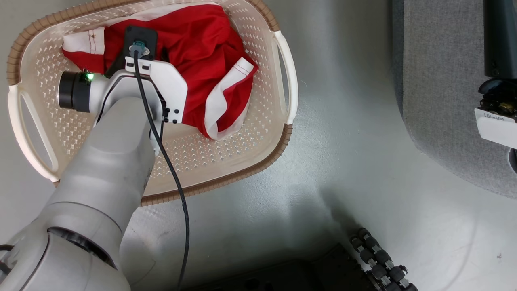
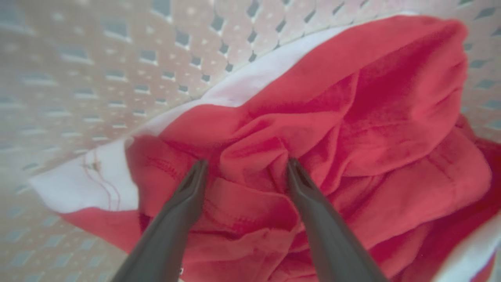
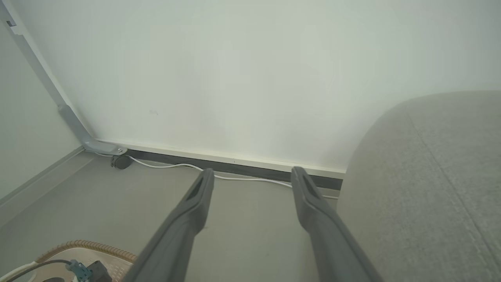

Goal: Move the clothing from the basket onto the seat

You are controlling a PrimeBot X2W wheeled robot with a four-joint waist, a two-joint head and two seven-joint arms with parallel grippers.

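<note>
1. Left tool (image 2: pixel 247 162) first: spread wide and clamped on nothing, pointing down into the basket (image 2: pixel 117 58), both dark fingertips (image 2: pixel 197 172) at the clothing (image 2: pixel 352 117), a raised red fold standing between them.
2. From the head view, shown as the pale left arm (image 1: pixel 109 161) reaching from the lower left across the basket (image 1: pixel 242 173), with a black cable (image 1: pixel 177 190) running up along it to the wrist. Tool itself hidden there beneath the wrist.
3. All inside the basket: the clothing (image 1: pixel 202 44), a crumpled red heap with white bands, lying toward the far wall and the right side. Bare perforated bottom showing on the near side and on the left.
4. Under the basket and to its right: grey floor (image 1: pixel 343 141), a broad bare stretch of it between basket and seat, the two well apart.
5. At the bottom edge, right of centre: a row of dark rollers (image 1: pixel 379 262) low over the floor.
6. Further right: the seat (image 1: pixel 444 81), light grey woven fabric with a rounded edge.
7. Right tool (image 3: pixel 252 171): likewise spread wide, gripping nothing, held above the floor (image 3: pixel 242 235) just left of the seat (image 3: pixel 430 176). Pointed toward a pale wall (image 3: pixel 235 78), with a dark skirting board (image 3: pixel 235 167) and a white cable (image 3: pixel 168 165) along its foot. Brown basket rim (image 3: pixel 90 246) at the lower left of that view.
</note>
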